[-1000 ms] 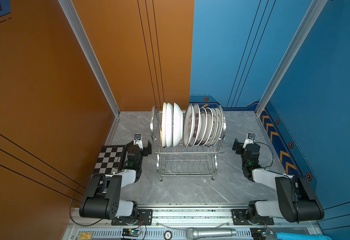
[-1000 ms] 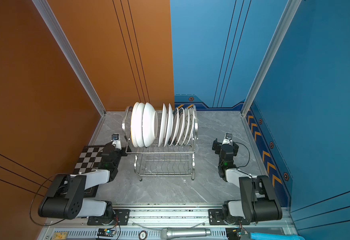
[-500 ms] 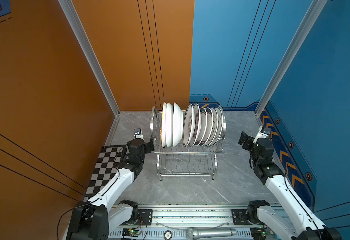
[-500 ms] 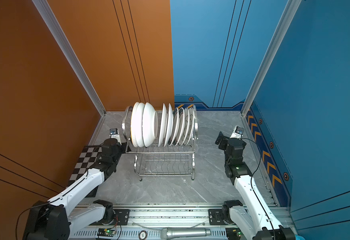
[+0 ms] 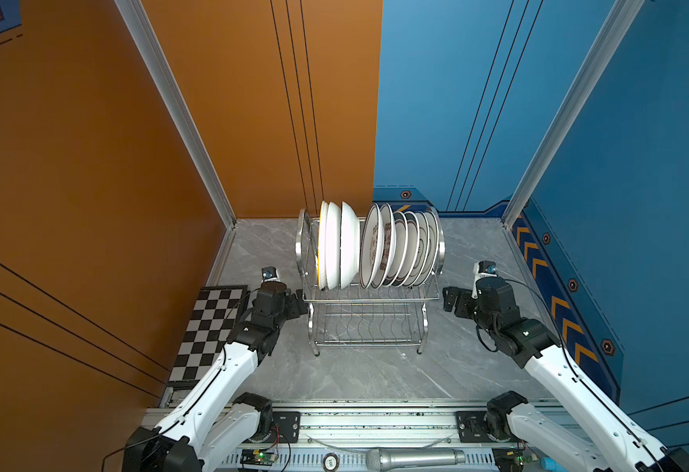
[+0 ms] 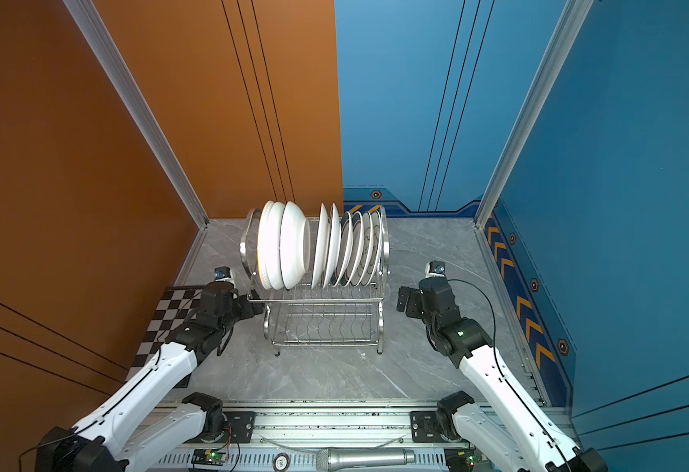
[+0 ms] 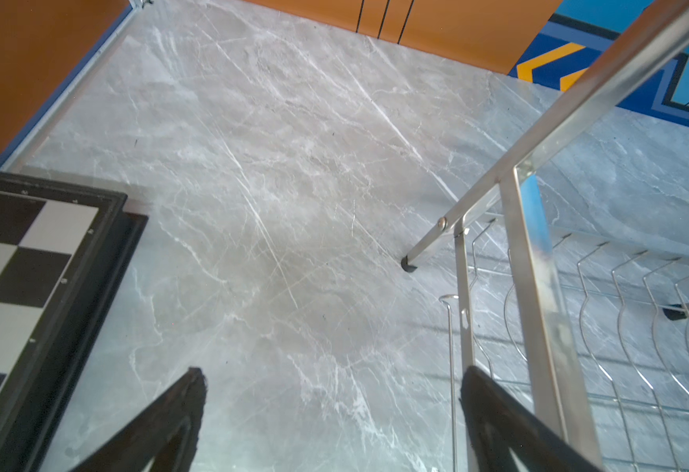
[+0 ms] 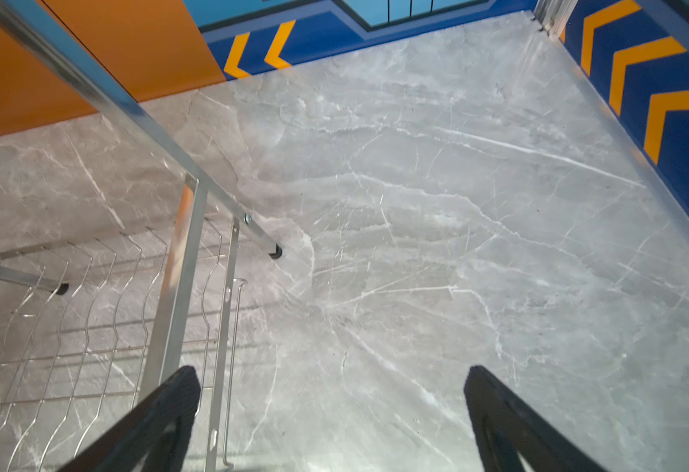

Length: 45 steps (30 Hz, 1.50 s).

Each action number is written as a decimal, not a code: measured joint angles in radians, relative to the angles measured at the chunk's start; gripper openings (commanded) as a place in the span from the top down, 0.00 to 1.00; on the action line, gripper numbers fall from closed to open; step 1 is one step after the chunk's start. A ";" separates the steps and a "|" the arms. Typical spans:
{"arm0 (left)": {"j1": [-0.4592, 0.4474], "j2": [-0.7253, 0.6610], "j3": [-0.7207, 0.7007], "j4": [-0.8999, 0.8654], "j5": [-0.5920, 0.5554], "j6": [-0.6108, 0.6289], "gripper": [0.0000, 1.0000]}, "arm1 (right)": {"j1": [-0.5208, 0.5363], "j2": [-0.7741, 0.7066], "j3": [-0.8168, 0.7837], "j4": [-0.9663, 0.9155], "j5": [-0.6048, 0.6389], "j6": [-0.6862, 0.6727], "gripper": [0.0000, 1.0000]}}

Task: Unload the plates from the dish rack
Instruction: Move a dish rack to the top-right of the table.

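Readying first pick: plates (image 5: pixel 375 249) all standing in rack (image 5: pixel 367 300) top tier, on worktop (image 5: pixel 355 380). Left, right jaws gaping empty, flanking rack ends. Next move likely bringing both open jaws to rack's front ends, by lower tier.

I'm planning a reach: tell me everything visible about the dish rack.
The dish rack is shiny steel wire: two tiers of wavy slotted shelves, arched loops at both ends, tubular legs on dark feet. It stands upright on the marbled table. White plates stand on edge in its upper tier; the lower tier holds nothing. The open left gripper is beside one end; contact is unclear.
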 measured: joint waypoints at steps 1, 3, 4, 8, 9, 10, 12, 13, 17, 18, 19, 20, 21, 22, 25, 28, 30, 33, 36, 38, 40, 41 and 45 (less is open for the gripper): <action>0.000 0.000 0.000 -0.013 0.000 -0.004 0.02 | 0.004 0.000 0.000 -0.010 -0.004 0.006 0.00; 0.000 -0.001 0.000 -0.048 0.000 -0.014 0.02 | 0.011 0.002 0.000 -0.024 -0.022 0.019 0.00; 0.000 -0.004 0.000 -0.066 0.000 -0.021 0.02 | 0.014 0.002 0.000 -0.027 -0.029 0.024 0.00; 0.000 -0.051 0.000 -0.140 0.022 -0.056 0.02 | 0.038 0.003 -0.013 -0.032 -0.072 0.040 0.00; 0.000 -0.073 0.000 -0.156 0.031 -0.068 0.02 | 0.050 0.002 -0.021 -0.033 -0.079 0.045 0.00; 0.000 -0.093 0.000 -0.171 0.040 -0.079 0.02 | 0.061 0.000 -0.028 -0.034 -0.086 0.049 0.00; 0.000 -0.137 0.000 -0.207 0.056 -0.102 0.02 | 0.086 -0.008 -0.041 -0.040 -0.098 0.059 0.00; 0.000 -0.159 0.000 -0.229 0.064 -0.113 0.02 | 0.101 -0.016 -0.048 -0.044 -0.101 0.064 0.00; 0.000 -0.239 0.000 -0.306 0.126 -0.161 0.02 | 0.161 -0.051 -0.065 -0.059 -0.104 0.087 0.00; -0.001 -0.255 0.000 -0.320 0.142 -0.171 0.02 | 0.174 -0.057 -0.067 -0.060 -0.105 0.091 0.01; -0.004 -0.270 0.000 -0.334 0.157 -0.182 0.02 | 0.187 -0.063 -0.069 -0.059 -0.105 0.099 0.01; -0.008 -0.287 0.000 -0.346 0.172 -0.192 0.02 | 0.202 -0.070 -0.072 -0.058 -0.104 0.108 0.01; -0.015 -0.302 0.000 -0.354 0.183 -0.201 0.02 | 0.213 -0.075 -0.076 -0.058 -0.104 0.115 0.02; -0.023 -0.320 -0.003 -0.360 0.193 -0.211 0.02 | 0.227 -0.079 -0.081 -0.058 -0.104 0.123 0.02; -0.042 -0.367 -0.021 -0.373 0.216 -0.232 0.00 | 0.266 -0.084 -0.095 -0.055 -0.104 0.150 0.04; -0.060 -0.392 -0.031 -0.385 0.229 -0.244 0.00 | 0.312 -0.084 -0.114 -0.042 -0.098 0.176 0.05; -0.075 -0.391 -0.034 -0.385 0.232 -0.249 0.02 | 0.349 -0.078 -0.134 -0.014 -0.095 0.194 0.06; -0.105 -0.376 -0.038 -0.379 0.235 -0.254 0.04 | 0.384 -0.044 -0.150 0.018 -0.079 0.212 0.09; -0.154 -0.347 -0.040 -0.365 0.233 -0.260 0.06 | 0.392 0.006 -0.151 0.051 -0.040 0.224 0.12; -0.195 -0.331 -0.040 -0.358 0.225 -0.261 0.07 | 0.393 0.032 -0.151 0.068 -0.018 0.230 0.14; -0.234 -0.318 -0.040 -0.354 0.212 -0.261 0.09 | 0.393 0.052 -0.151 0.083 0.003 0.234 0.17; -0.255 -0.310 -0.040 -0.349 0.203 -0.261 0.09 | 0.393 0.061 -0.151 0.090 0.014 0.235 0.19; -0.309 -0.261 -0.042 -0.312 0.161 -0.265 0.13 | 0.393 0.079 -0.153 0.111 0.066 0.238 0.25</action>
